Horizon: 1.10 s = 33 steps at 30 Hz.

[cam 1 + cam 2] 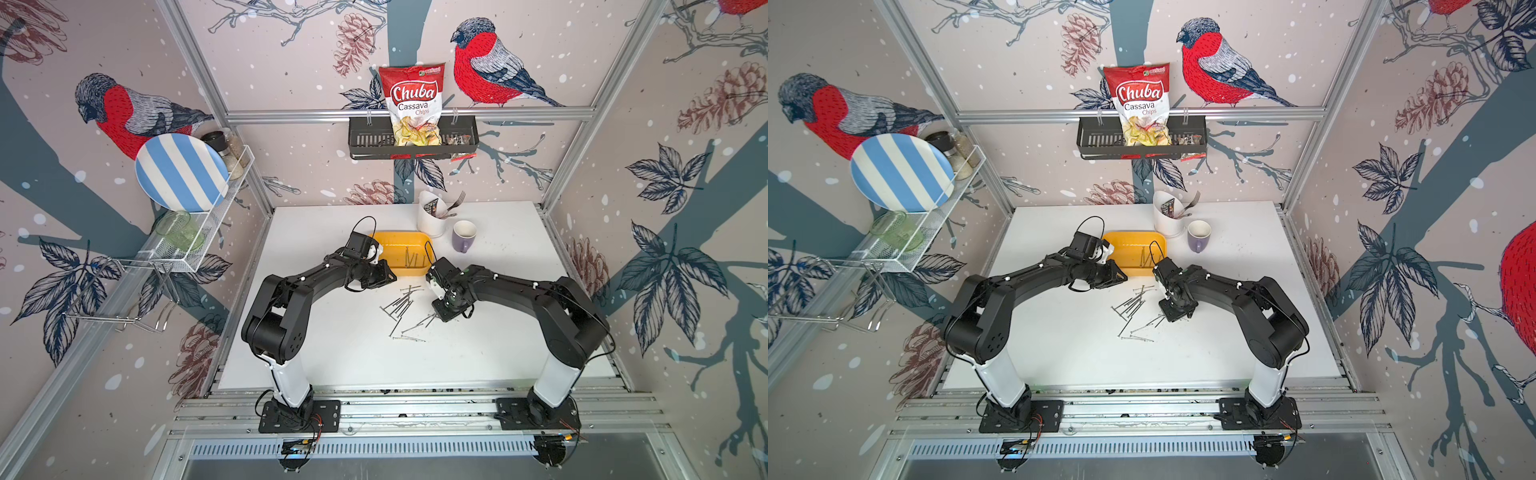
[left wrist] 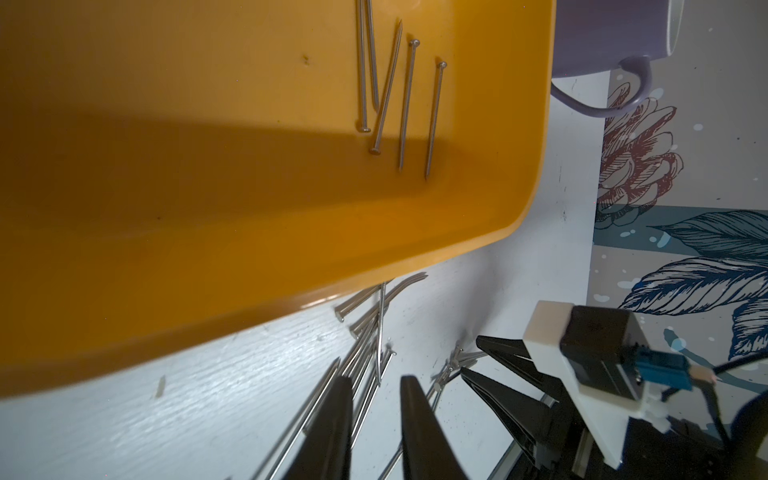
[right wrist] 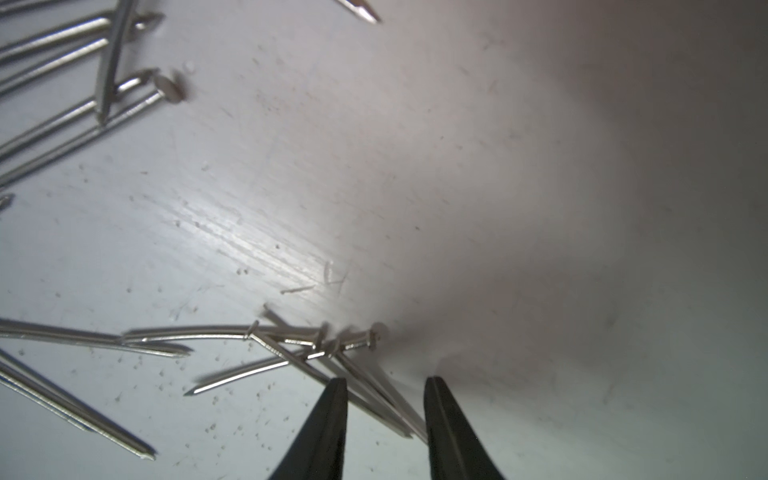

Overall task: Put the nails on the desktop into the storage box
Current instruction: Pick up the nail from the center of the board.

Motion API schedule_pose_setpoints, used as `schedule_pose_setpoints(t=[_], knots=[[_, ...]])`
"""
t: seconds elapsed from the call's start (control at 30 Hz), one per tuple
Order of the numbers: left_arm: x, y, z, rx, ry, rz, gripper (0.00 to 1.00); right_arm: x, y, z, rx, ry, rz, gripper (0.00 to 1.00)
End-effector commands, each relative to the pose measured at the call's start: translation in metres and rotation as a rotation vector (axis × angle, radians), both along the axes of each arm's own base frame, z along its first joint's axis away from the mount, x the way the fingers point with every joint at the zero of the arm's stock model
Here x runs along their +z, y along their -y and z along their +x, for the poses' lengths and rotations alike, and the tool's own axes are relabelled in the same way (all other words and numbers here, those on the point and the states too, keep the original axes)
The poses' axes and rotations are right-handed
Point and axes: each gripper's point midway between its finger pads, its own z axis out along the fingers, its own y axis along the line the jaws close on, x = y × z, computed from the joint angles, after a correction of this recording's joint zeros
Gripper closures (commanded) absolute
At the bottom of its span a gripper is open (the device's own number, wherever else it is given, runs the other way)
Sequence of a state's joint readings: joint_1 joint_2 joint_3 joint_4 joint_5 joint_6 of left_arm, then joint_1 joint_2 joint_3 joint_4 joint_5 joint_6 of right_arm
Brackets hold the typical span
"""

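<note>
Two narrow gaps, nothing clamped. At the right end effector (image 3: 385,381), astride loose nails (image 3: 291,338) flat on the table (image 3: 457,166), shown only by the two wrist views. At the left end effector (image 2: 374,384), beside the storage box (image 2: 166,187); five nails inside, countable there, mere streaks in both top views.

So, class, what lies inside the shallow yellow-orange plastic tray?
Five thin grey metal nails lie flat in the tray. The black left arm hides one tray corner in both top views, so anything there cannot be seen.
</note>
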<state>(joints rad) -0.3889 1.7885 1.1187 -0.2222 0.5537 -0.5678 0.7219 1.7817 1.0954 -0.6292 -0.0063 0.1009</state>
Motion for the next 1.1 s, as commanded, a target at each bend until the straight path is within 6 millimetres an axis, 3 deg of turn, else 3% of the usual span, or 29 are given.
schedule_pose_setpoints(t=[0.0, 0.43, 0.7, 1.07], knots=[[0.002, 0.003, 0.001, -0.023, 0.018, -0.012, 0.75, 0.0, 0.005, 0.004, 0.003, 0.015, -0.015, 0.65], [0.003, 0.004, 0.0, -0.027, 0.021, -0.017, 0.75, -0.008, 0.01, 0.002, 0.012, 0.007, -0.043, 0.66], [0.003, 0.002, -0.002, -0.022, 0.021, -0.017, 0.76, -0.015, 0.01, 0.001, -0.005, -0.019, -0.042, 0.76], [0.0, 0.001, -0.005, -0.019, 0.014, -0.009, 0.76, -0.011, 0.001, 0.002, 0.023, -0.013, -0.001, 0.83]])
